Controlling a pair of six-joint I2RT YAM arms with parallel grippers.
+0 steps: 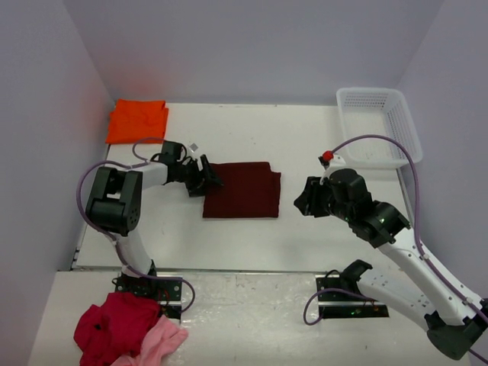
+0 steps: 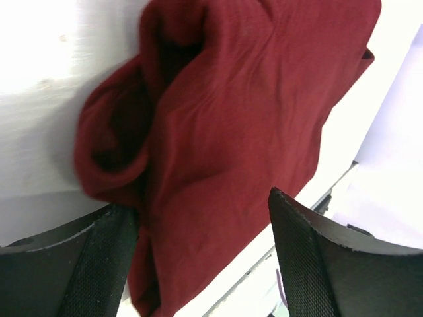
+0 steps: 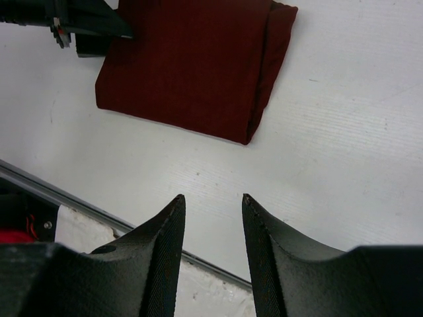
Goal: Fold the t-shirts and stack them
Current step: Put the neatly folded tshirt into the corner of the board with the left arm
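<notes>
Risk: pinching one layer could unfold the maroon shirt [image 1: 244,191], folded between my claws. My left claw [image 1: 206,183] straddles its left edge, jaws wide, gripping nothing; right claw [image 3: 213,201] half-open, empty.

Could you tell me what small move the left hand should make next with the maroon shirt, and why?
Probably close the left hand on the maroon t-shirt: it stands open astride the folded shirt's bunched left edge, and the folded orange t-shirt lies apart in the far left corner, not yet stacked.
</notes>
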